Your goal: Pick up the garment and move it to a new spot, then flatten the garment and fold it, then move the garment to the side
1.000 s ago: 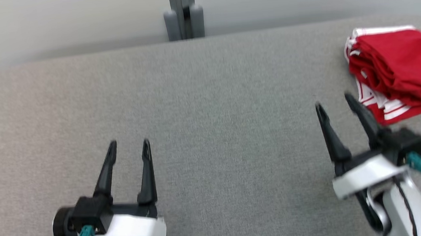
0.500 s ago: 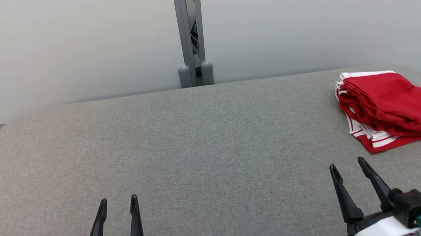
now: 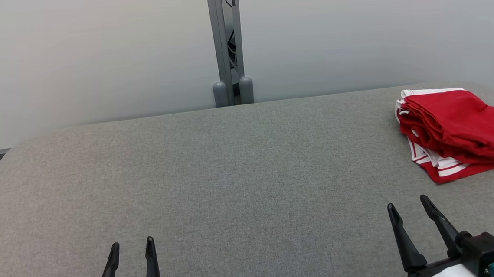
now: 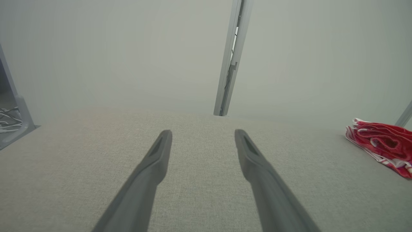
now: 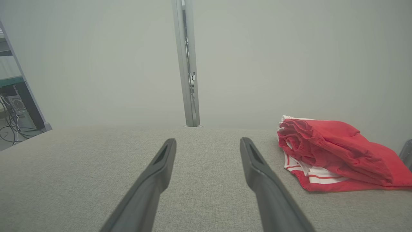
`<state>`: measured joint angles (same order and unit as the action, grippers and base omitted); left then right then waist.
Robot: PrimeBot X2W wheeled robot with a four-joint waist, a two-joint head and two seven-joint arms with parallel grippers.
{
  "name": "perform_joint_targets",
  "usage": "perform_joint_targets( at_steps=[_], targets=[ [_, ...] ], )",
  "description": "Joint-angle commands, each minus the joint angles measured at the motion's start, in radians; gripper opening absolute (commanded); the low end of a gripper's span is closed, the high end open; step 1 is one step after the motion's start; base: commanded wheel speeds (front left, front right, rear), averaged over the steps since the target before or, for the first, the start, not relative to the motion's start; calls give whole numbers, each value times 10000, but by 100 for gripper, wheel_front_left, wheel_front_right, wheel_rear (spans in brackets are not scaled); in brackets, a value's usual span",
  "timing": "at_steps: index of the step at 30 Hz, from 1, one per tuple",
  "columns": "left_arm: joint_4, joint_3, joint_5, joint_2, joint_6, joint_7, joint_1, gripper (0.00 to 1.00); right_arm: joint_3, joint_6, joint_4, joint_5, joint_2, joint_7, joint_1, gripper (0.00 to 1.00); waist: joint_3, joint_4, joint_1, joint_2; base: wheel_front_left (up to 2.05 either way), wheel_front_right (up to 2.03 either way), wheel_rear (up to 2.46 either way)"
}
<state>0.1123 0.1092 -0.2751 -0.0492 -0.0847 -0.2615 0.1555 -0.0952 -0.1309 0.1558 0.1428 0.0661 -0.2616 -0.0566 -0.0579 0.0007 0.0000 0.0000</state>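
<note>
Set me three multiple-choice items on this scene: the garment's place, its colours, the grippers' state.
1. Where on the grey table does the garment lie?
A. far right
B. far left
C. centre
2. The garment's colours?
A. blue and yellow
B. red with white stripes
C. black
3. The left gripper and right gripper are:
A. both shut on the garment
B. one open, one shut
C. both open, empty

1 A: it lies folded by the table's far right edge.
2 B: red cloth, white-striped trim.
3 C: each gripper's jaws stand wide, clear of the garment.
</note>
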Motion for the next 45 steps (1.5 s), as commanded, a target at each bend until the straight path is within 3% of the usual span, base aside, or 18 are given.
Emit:
perform_joint_targets(
  at_steps=[1,5,6,11,27,45],
  targets=[
    [31,-58,60,-37,61,-39,25,100,0,4,29,-17,5,-50,-98,100,-8,-6,0,0,0,0,0],
    [12,-35,95,-37,71,-39,-4,100,-11,4,46,-3,-12,-50,-110,100,-1,5,0,0,0,0,0],
    [21,0,38,0,54,0,0,0,-32,0,38,2,-35,0,-12,0,0,4,0,0,0,0,0],
    [409,46,-84,63,68,75,127,0,-83,0,408,99,-100,58,-234,0,4,3,0,0,0,0,0],
    [694,-233,-2957,-5,514,696,-578,0,349,0,540,3319,28,801,212,0,87,2,0,0,0,0,0],
    [935,-534,-5564,-39,923,1300,-1218,0,834,0,664,6201,81,1553,624,0,179,0,0,0,0,0,0]
  ],
)
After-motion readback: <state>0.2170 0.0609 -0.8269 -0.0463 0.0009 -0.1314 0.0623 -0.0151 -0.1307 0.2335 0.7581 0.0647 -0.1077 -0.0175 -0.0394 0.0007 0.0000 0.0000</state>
